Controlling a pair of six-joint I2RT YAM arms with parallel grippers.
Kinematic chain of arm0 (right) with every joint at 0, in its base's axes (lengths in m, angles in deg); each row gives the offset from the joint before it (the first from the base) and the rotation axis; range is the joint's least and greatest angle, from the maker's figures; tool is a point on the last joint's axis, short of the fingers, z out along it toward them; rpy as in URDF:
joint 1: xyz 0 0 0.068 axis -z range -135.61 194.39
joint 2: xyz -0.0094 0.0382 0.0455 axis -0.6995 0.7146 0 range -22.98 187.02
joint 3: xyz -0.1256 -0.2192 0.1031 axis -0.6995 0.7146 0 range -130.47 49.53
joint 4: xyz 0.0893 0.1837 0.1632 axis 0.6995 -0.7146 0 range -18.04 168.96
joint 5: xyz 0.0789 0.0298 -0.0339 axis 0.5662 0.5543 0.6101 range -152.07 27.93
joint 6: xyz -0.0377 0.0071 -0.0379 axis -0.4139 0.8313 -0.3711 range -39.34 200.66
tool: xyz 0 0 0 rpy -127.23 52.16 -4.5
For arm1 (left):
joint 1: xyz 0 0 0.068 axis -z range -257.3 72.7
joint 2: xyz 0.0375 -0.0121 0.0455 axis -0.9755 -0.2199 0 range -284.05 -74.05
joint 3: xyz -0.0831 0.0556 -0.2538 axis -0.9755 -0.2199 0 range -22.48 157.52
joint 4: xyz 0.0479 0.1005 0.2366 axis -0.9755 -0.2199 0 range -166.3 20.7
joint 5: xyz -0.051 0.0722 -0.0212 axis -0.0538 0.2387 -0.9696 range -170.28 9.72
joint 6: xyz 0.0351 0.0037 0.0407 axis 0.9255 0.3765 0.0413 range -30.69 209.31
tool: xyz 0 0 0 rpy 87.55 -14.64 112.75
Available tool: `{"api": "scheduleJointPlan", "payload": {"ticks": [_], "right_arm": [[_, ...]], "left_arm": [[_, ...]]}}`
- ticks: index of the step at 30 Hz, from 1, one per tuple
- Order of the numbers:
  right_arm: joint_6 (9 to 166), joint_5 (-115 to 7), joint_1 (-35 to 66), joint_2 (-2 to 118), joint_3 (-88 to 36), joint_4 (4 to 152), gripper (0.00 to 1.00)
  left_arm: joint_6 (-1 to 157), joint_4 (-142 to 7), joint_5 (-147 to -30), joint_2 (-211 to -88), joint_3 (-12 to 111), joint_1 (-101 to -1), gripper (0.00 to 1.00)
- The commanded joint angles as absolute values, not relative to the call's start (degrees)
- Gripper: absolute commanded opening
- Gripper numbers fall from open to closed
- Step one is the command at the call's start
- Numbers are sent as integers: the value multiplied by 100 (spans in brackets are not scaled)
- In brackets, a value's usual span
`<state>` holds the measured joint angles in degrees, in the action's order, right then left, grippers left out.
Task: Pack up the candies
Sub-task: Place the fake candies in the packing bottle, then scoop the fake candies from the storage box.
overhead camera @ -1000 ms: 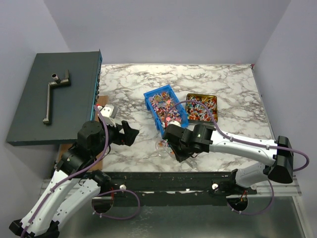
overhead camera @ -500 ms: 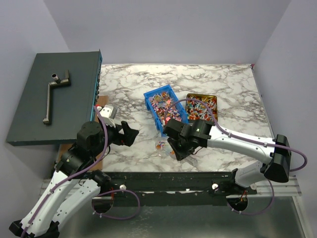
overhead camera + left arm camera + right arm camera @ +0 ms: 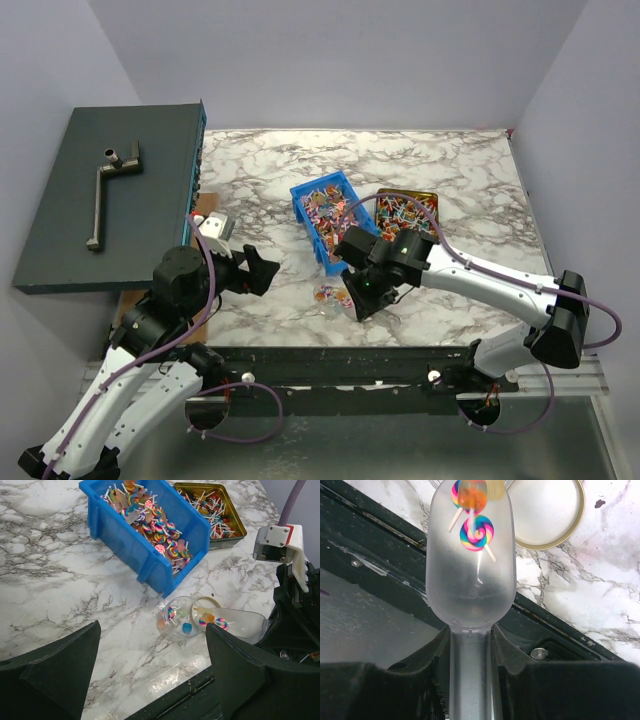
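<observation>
The candies are small swirl lollipops and wrapped sweets. Many fill a blue bin (image 3: 335, 218) (image 3: 150, 532) and a gold tin (image 3: 410, 213) (image 3: 215, 507). My right gripper (image 3: 470, 650) (image 3: 360, 292) is shut on the handle of a translucent scoop (image 3: 470, 565) (image 3: 237, 622). The scoop holds a few candies (image 3: 476, 532) near its tip. The tip points at a clear jar (image 3: 179, 622) (image 3: 326, 293) standing near the table's front edge with a few candies inside. My left gripper (image 3: 150, 650) (image 3: 262, 270) is open and empty, left of the jar.
A round gold lid (image 3: 547, 512) (image 3: 212, 602) lies on the marble beside the jar. The table's black front rail (image 3: 380, 535) runs just under the scoop. A dark box (image 3: 105, 205) with a metal handle stands at the far left.
My right arm's wrist has swung toward the back while the scoop's tip stays at the jar. The left arm has not moved.
</observation>
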<state>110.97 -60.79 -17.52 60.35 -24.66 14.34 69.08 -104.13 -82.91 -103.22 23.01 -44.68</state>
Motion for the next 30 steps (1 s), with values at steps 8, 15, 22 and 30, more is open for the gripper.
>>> {"api": "scheduleJointPlan", "payload": {"ticks": [8, 15, 22, 30], "right_arm": [[10872, -5548, -1430, 6251, -2817, 997, 1], [10832, -5252, -1186, 6228, -2931, 947, 1], [10779, -5404, -1008, 6128, -3172, 775, 1], [10670, -6171, -784, 6108, -3527, 839, 1]], "left_arm": [[7006, -10338, -8432, -10172, 2217, -4487, 88], [7006, -10340, -8422, -10130, 2208, -4478, 88], [7008, -10331, -8432, -10119, 2212, -4474, 89], [7006, -10321, -8436, -10117, 2205, -4469, 89]]}}
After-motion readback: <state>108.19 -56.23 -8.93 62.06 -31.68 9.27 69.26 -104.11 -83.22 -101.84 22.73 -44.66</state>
